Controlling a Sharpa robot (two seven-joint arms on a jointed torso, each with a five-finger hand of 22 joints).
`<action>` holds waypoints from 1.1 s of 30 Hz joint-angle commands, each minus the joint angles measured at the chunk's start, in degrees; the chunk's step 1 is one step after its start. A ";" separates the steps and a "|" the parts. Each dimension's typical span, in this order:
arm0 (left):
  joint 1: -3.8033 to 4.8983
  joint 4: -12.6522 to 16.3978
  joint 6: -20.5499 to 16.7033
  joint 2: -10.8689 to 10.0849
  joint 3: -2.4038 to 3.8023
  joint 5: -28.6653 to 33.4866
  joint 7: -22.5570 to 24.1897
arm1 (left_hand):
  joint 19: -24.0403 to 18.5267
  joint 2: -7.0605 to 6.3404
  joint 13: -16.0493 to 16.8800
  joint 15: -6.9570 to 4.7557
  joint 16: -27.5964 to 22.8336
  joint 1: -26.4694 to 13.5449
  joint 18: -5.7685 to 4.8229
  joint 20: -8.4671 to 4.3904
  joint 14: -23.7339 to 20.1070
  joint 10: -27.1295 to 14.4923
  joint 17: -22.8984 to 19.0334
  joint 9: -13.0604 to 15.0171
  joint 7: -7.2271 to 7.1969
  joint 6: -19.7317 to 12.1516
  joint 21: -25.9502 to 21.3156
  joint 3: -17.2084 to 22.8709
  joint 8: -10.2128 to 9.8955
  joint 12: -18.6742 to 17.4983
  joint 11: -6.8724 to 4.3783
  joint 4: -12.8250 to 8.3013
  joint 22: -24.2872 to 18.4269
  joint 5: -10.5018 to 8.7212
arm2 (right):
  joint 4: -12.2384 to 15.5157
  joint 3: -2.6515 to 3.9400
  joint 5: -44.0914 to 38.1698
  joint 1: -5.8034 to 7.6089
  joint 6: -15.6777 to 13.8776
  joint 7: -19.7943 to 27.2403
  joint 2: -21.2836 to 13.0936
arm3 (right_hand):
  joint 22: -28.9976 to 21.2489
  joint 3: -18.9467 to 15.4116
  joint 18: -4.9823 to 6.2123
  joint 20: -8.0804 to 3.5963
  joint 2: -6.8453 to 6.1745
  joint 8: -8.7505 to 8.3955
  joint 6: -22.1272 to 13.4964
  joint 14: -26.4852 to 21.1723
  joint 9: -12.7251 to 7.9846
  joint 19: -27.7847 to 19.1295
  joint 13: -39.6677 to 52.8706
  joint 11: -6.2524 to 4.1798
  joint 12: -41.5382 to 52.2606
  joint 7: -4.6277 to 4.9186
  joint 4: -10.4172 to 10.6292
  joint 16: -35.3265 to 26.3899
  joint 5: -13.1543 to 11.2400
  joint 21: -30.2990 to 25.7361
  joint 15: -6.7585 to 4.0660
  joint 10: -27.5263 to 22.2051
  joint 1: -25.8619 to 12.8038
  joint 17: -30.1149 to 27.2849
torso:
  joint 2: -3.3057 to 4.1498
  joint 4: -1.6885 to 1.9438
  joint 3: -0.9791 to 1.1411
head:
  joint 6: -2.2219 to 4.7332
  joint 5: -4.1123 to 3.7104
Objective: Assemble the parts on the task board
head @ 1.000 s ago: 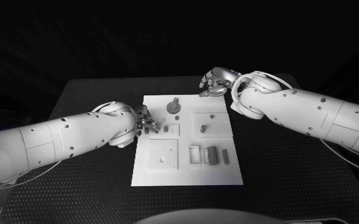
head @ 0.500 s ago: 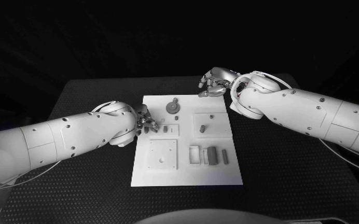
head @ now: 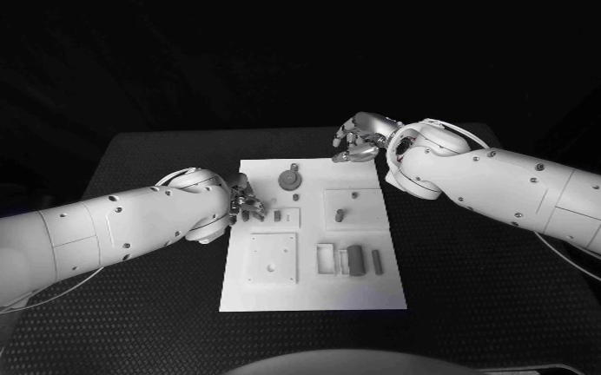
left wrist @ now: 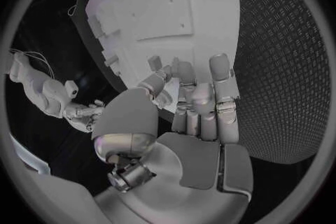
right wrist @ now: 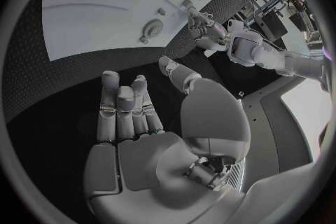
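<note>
The white task board [head: 313, 292] lies in the middle of the black table. On it sit a round grey part [head: 291, 180], a short peg [head: 340, 214] in a square recess, and several grey bars [head: 357, 259] side by side. My left hand [head: 244, 203] hovers at the board's left edge beside a small recessed part [head: 283, 215]. In the left wrist view, the left hand [left wrist: 199, 101] reaches over the board's [left wrist: 182, 5] rim with a small part between thumb and finger. My right hand [head: 359, 142] is off the board's far right corner, and its palm [right wrist: 140, 123] is bare.
A flat square plate [head: 272, 258] is set into the board's near left. Black textured table [head: 476, 262] surrounds the board on all sides. The right wrist view shows the round part [right wrist: 152, 28] and my left hand [right wrist: 203, 28] beyond it.
</note>
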 commanded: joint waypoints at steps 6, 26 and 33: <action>-0.10 -0.49 0.37 0.62 0.06 -0.82 0.33 | 0.81 0.71 0.04 -1.84 0.37 0.19 -0.73 -1.00 1.31 0.93 0.05 7.05 0.26 1.21 0.40 1.09 4.03 0.24 -0.89 -0.64 1.34 0.25 | 0.08 0.02 -0.09 0.00 0.67 0.16 0.05 | 0.93 0.16 0.72 -0.18 0.48 0.31 -0.17 -0.24 -0.10 0.01 -0.10 -0.12 0.37 0.40 0.34 0.26 -0.18 -0.22 0.16 -0.39 -0.18 -0.05 | 0.01 -0.02 0.01 | -0.02 -0.17; -0.10 0.85 1.63 0.08 0.05 -2.69 0.26 | 0.80 0.65 0.04 -1.86 0.51 0.23 -0.75 -1.02 1.30 0.89 0.06 7.22 0.24 1.08 0.54 1.14 4.28 0.45 -0.91 -0.84 1.35 0.50 | 0.36 0.02 -0.08 0.00 0.74 0.16 -0.12 | 0.93 0.15 0.72 -0.19 0.48 0.35 -0.20 -0.24 -0.14 0.01 -0.13 -0.11 0.39 0.40 0.35 0.27 -0.18 -0.22 0.16 -0.40 -0.16 -0.07 | 0.00 0.02 0.00 | -0.29 -0.20; -0.10 0.94 1.21 -0.02 0.05 -2.69 0.33 | 0.80 0.44 0.03 -1.86 0.54 0.16 -0.75 -1.02 1.29 0.87 0.05 7.26 0.24 1.05 0.59 1.09 4.35 0.51 -0.91 -0.86 1.35 0.54 | 0.37 0.02 -0.08 0.00 0.70 0.18 -0.17 | 0.93 0.14 0.72 -0.19 0.46 0.36 -0.21 -0.25 -0.16 0.00 -0.14 -0.11 0.40 0.41 0.36 0.27 -0.18 -0.23 0.16 -0.41 -0.16 -0.08 | 0.00 0.00 -0.02 | -0.37 -0.14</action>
